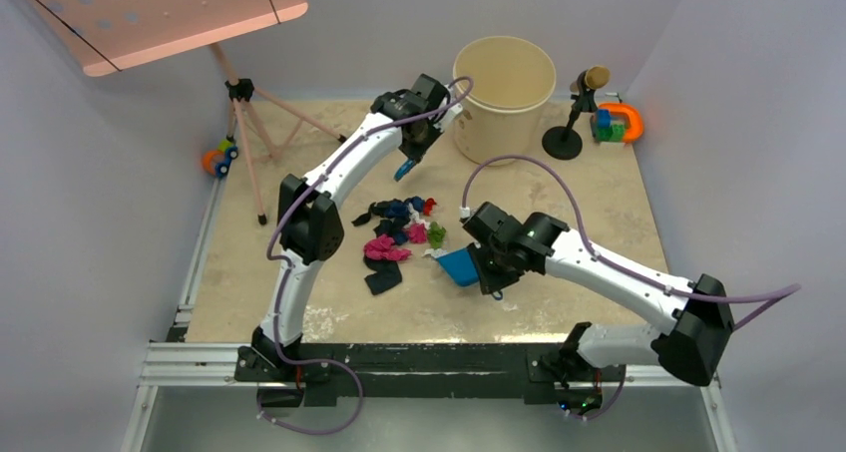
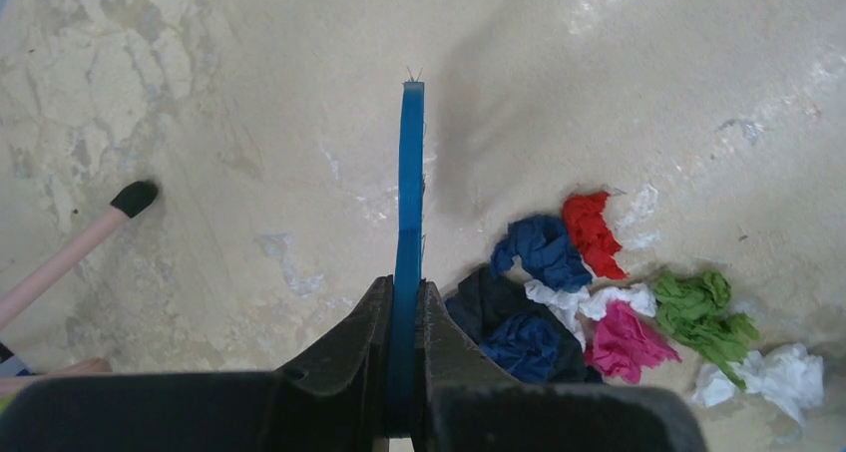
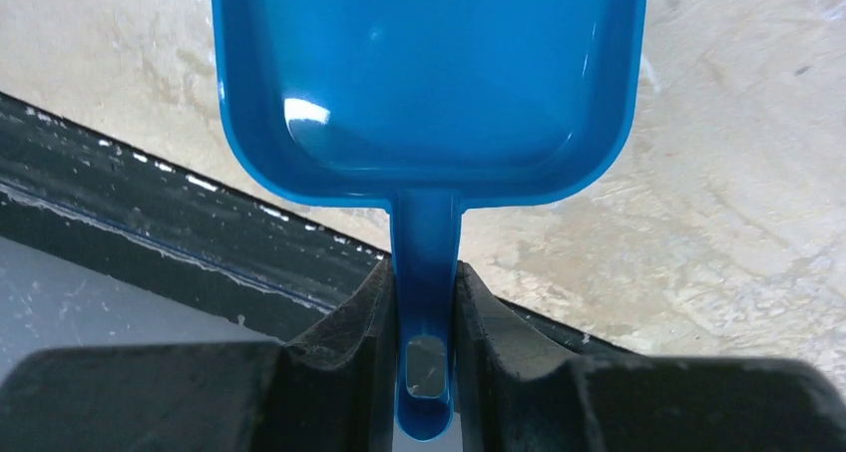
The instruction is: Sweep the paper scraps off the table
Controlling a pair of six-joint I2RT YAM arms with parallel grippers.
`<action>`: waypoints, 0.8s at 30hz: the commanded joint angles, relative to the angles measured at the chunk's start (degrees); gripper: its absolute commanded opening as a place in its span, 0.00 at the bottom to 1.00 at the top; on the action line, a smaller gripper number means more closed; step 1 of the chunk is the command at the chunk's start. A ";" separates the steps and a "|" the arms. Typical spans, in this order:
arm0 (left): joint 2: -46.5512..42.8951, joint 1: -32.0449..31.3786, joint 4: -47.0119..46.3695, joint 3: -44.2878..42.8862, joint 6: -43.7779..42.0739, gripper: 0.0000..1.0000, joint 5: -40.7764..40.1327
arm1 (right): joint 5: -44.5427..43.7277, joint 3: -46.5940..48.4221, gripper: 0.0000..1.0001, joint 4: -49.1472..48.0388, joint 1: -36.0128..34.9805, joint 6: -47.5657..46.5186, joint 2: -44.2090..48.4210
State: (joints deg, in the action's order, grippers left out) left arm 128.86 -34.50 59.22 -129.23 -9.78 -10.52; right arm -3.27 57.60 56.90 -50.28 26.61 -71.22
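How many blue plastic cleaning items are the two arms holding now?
2. The thin blue plastic brush, seen edge-on, is clamped in the left tool; the blue plastic dustpan is gripped by its handle in the right tool. None looks hidden.

Crumpled paper scraps (image 1: 399,234) in black, blue, pink, green, red and white are lying clustered mid-way across the worn beige table (image 1: 629,203).

Soft, even overhead light fills all three views, and the worn beige tabletop (image 1: 599,213) carries only faint, diffuse shadows, one grey patch lying right of the thin blue plastic brush (image 2: 410,193). A white glare spot marks the glossy blue plastic dustpan (image 3: 429,73). The black gripper fingers (image 2: 339,372) nearest each wrist camera are out of focus.
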 commanded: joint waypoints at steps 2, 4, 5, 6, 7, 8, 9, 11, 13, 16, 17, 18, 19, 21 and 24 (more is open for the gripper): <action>1.38 -0.09 4.36 -4.19 -3.80 0.00 6.88 | 0.28 -2.14 0.00 0.03 -5.24 4.83 -3.87; 1.77 -0.12 5.58 -4.17 -4.54 0.00 8.81 | -0.13 -2.55 0.00 -1.85 -5.88 5.58 -6.16; 1.81 -0.19 6.24 -4.08 -4.95 0.00 10.01 | -1.07 -2.32 0.00 -2.65 -6.07 5.94 -7.36; 1.83 -0.15 6.93 -4.00 -5.27 0.00 11.64 | -1.83 -2.09 0.00 -3.51 -6.13 5.99 -8.41; 1.79 -0.28 7.43 -3.82 -5.37 0.00 12.83 | -2.85 -1.61 0.00 -4.36 -6.14 5.95 -9.61; 1.64 -0.38 7.96 -3.65 -5.48 0.00 13.84 | -4.10 -1.11 0.00 -5.02 -6.14 5.85 -10.80; 1.54 -0.50 8.38 -3.32 -5.49 0.00 14.24 | -5.43 -0.54 0.00 -5.69 -6.12 5.89 -11.93; 1.13 -1.16 9.18 -2.32 -5.49 0.00 14.69 | -6.17 0.53 0.00 -7.19 -6.14 5.76 -14.44; 0.78 -2.08 10.02 -1.27 -5.77 0.00 14.77 | -6.63 1.70 0.00 -8.81 -6.14 4.79 -16.60; 0.15 -3.71 11.18 0.32 -5.98 0.00 16.25 | -7.21 3.07 0.00 -11.09 -6.00 3.46 -19.35; -0.04 -4.18 11.56 0.79 -6.11 0.00 17.26 | -6.89 3.39 0.00 -12.33 -5.96 2.80 -20.03; -0.13 -4.63 11.89 1.08 -6.12 0.00 18.18 | -6.63 3.72 0.00 -13.10 -5.82 2.26 -20.75; -0.10 -5.07 12.26 1.16 -5.98 0.00 18.87 | -6.64 4.05 0.00 -13.69 -5.66 1.86 -21.41; -0.10 -5.39 13.12 1.13 -5.30 0.00 20.23 | -6.66 4.79 0.00 -14.57 -5.04 1.17 -22.48; -0.46 -5.43 15.02 -0.07 -3.93 0.00 22.11 | -6.42 4.82 0.00 -16.83 -3.60 0.39 -22.69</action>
State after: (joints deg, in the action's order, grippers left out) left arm 130.47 -39.83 70.11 -128.62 -14.59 5.89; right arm -8.62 60.49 44.23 -55.59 28.91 -93.97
